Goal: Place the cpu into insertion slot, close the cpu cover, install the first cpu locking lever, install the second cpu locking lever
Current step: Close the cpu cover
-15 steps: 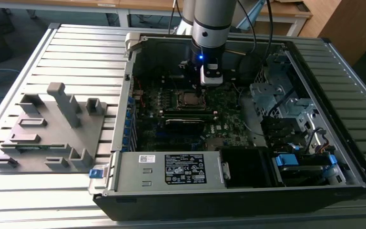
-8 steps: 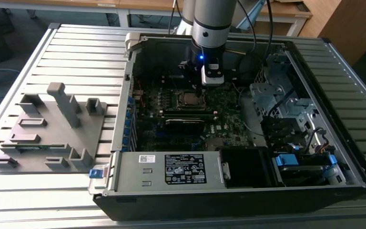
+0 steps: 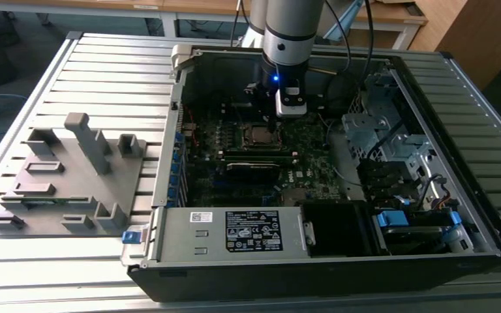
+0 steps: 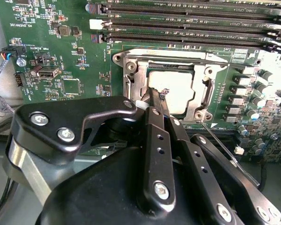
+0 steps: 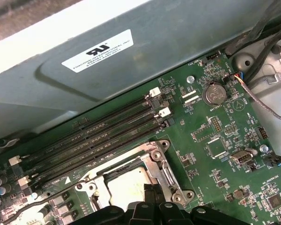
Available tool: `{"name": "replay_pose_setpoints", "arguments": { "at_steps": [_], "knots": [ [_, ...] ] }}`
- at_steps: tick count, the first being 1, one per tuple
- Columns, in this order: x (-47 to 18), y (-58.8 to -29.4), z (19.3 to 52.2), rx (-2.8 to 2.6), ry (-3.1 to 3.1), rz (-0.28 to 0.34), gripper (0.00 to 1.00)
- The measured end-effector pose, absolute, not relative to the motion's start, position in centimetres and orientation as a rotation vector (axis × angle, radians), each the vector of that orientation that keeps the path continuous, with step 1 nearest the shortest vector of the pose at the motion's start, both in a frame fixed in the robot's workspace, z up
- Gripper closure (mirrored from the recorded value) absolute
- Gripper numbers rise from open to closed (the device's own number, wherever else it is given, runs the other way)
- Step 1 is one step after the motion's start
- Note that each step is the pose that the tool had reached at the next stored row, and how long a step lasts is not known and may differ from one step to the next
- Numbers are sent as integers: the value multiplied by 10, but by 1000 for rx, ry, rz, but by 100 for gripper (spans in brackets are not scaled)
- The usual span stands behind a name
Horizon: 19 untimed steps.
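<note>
In the open computer case [image 3: 320, 282] on the worktop [image 3: 102, 65], the insertion slot [image 3: 262, 135] sits on the motherboard [image 4: 61, 56]. The cpu [image 4: 175, 89] lies in that slot, and the cpu cover [image 4: 168, 55] lies flat over the cpu's edges. The memory slots [image 4: 178, 21] run just beside the slot. The claw [image 4: 158, 96] stands over the slot's edge. The power supply [image 3: 250, 231] lies in front of the slot in the exterior view. A fixture tray [image 3: 137, 176] sits outside the case, to the exterior view's left of the slot.

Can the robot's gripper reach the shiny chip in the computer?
Probably yes. The gripper hangs right at the edge of the cpu, with nothing between them, and the window in the cpu cover leaves its top bare.
</note>
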<state>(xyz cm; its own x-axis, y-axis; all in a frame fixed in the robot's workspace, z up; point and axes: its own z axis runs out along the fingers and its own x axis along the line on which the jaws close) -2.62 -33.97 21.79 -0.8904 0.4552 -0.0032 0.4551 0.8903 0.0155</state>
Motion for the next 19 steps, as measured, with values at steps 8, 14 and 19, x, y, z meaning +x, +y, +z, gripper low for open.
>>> {"name": "replay_pose_setpoints", "arguments": {
  "at_steps": [8, 14, 19],
  "knots": [
    [-26, -340, 218, 644, 3068, 23, 90],
    [-26, -340, 217, 482, 3099, 23, 90],
    [-26, -340, 217, 344, 3118, 24, 90]
  ]
}}
